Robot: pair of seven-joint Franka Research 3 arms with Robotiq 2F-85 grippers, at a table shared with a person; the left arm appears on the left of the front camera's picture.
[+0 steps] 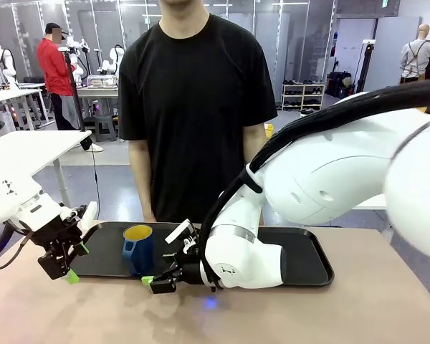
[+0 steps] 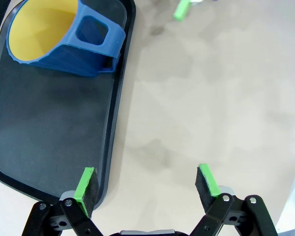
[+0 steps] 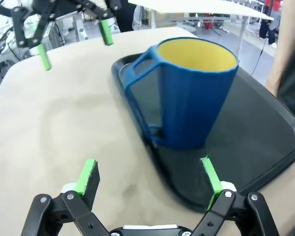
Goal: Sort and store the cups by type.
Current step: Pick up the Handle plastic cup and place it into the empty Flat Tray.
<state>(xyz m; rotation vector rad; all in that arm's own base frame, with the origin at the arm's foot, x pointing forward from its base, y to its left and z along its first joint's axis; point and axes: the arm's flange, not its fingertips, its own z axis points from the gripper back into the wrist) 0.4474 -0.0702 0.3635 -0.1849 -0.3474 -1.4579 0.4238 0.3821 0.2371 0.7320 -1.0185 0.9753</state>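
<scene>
Right gripper (image 1: 158, 282) hovers low at the near edge of the left black tray (image 1: 308, 269), jaws apart and empty, facing the dark-blue mug (image 1: 138, 249) that stands upright on the tray's right part. Left gripper (image 1: 66, 261) hangs just off the tray's left end, jaws apart too, holding nothing. A person (image 1: 193, 107) stands at the far side of the surface (image 1: 358, 315). To take the mug well, the right gripper should probably straddle the body rather than the handle (image 3: 140, 93), which sticks out to one side, and close only once the pads are past the tray's lip.
</scene>
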